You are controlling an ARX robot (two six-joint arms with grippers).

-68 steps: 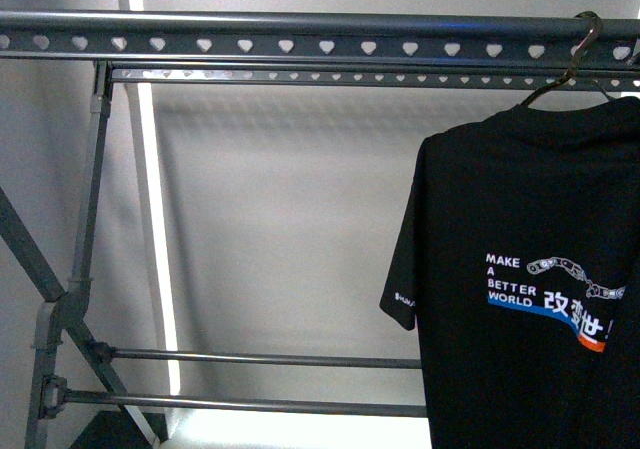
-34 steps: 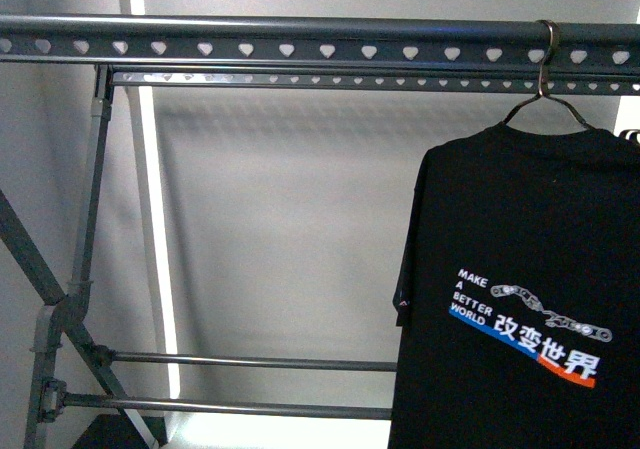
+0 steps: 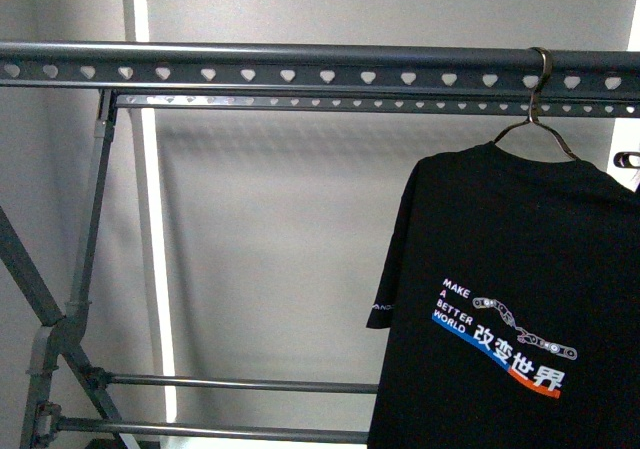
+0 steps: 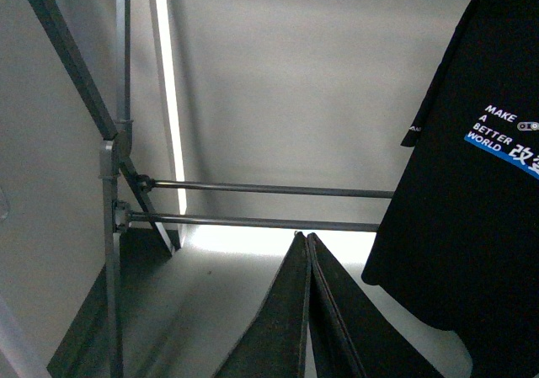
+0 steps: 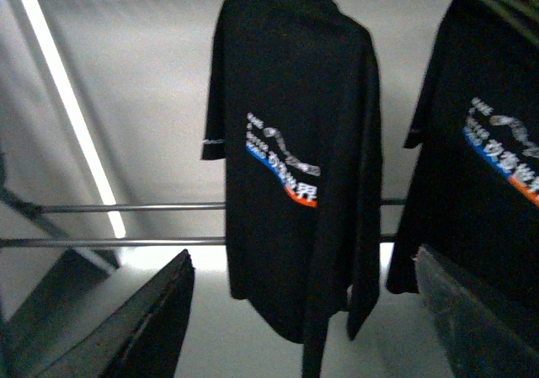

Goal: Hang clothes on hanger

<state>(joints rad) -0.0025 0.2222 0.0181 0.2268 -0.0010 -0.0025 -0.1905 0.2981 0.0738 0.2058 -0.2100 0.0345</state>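
Rack (image 3: 300, 73) spanning the front view, its top rail running across the upper frame with a row of heart holes; a second, thinner rail sitting just behind and below it. Leg struts crossing at lower left, two thin crossbars (image 3: 240, 383) running along the bottom.

Wire hook (image 3: 538, 74) looping over the top rail at upper right. Shirt (image 3: 510, 269) hanging from it, filling the right side of the frame, tilted a little, print of white lettering and a blue-orange stripe slanting down to the right.

Left wrist view: rack leg at left, crossbars through the middle, shirt (image 4: 472, 184) hanging at right. Left gripper (image 4: 306, 311) showing at bottom centre, dark fingers pressed together into a narrow wedge, holding nothing.

Right wrist view: shirt (image 5: 295, 142) hanging at centre in front of the crossbars; a second black shirt (image 5: 493, 142) with the same print hanging at the right edge. Right gripper (image 5: 307, 311) spread wide, fingers (image 5: 147, 323) at lower left and lower right, gripping nothing.
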